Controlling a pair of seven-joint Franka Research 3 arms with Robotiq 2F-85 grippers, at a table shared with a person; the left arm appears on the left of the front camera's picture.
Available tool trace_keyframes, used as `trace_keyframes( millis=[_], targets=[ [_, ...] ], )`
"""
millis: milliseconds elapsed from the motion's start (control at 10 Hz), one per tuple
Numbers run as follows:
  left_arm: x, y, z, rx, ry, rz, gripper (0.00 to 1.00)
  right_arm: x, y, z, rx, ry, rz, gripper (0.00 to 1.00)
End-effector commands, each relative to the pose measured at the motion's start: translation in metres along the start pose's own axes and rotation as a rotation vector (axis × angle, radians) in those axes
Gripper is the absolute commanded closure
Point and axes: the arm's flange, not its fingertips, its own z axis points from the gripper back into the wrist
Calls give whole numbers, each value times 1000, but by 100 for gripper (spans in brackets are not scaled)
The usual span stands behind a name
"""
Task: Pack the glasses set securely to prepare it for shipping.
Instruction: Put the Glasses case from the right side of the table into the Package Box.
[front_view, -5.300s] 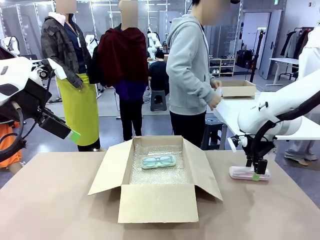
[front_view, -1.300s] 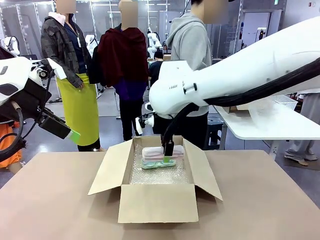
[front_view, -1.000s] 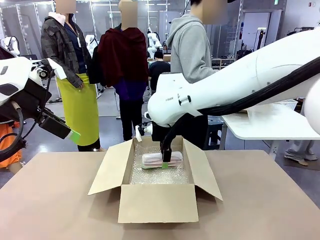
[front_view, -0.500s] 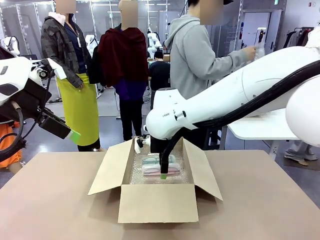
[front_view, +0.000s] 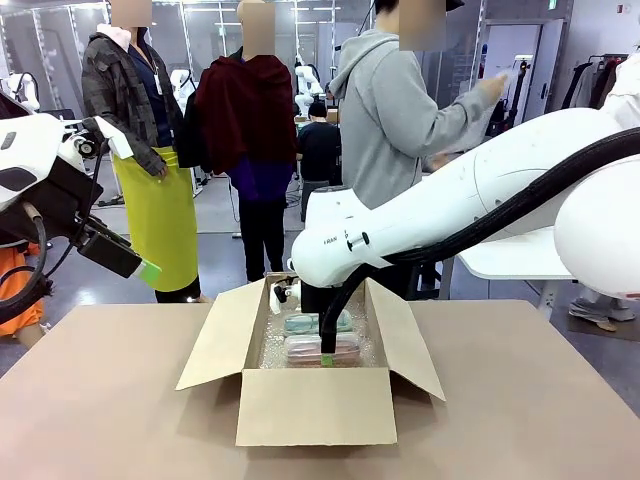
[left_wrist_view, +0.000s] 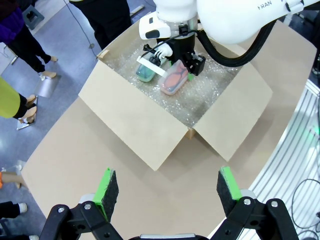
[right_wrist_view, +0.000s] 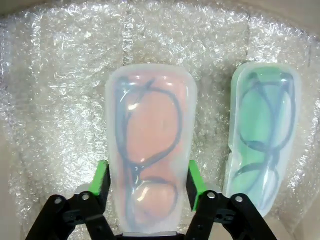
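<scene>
The glasses set lies inside an open cardboard box lined with bubble wrap. The case with pink eyeglasses rests on the wrap nearer me, and the case with teal-green eyeglasses lies beside it toward the far wall. My right gripper reaches down into the box, its green pads pressed against both long sides of the pink case. My left gripper hangs open high above the table's left side, holding nothing; the left wrist view looks down on the box and both cases.
The box's flaps are spread outward on the brown table. My right arm crosses over the box from the right. A person in a grey hoodie stands behind the far edge; others stand farther back.
My right arm has lowered the pink case from above the teal one onto the bubble wrap in front of it. The person in grey raised an arm to the right.
</scene>
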Motion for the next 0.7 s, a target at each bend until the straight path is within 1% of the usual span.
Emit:
trace_keyframes(
  millis=[0,400,600],
  targets=[
    [0,0,0,3,-6,-1,0,5,0,2,-8,14,-31,0],
    [0,0,0,3,-6,-1,0,5,2,14,-26,-4,-26,0],
    [0,0,0,3,-6,-1,0,2,-2,6,-9,-7,-2,0]
  ],
)
